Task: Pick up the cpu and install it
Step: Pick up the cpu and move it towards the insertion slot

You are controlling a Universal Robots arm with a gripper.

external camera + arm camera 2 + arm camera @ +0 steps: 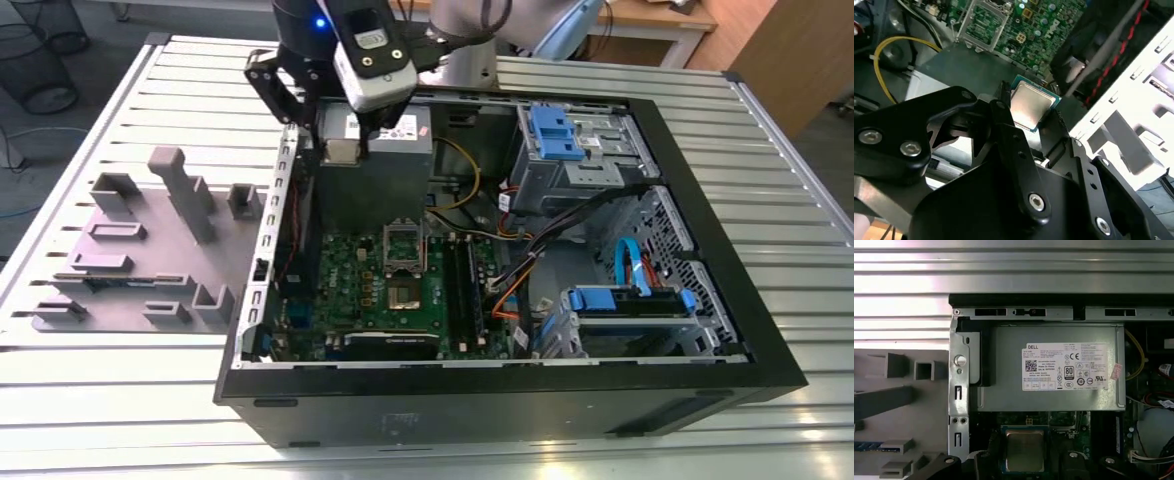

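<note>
The claw (pixel 343 152) is closed on the cpu (pixel 1030 105). Its black fingers (pixel 1004 116) press two opposite edges of the chip, and the metal top is showing. The cpu hangs in the air above the open computer case (pixel 534 410). Just under the claw is the grey power supply (pixel 1004 365), with the green motherboard (pixel 354 285) near it.
</note>
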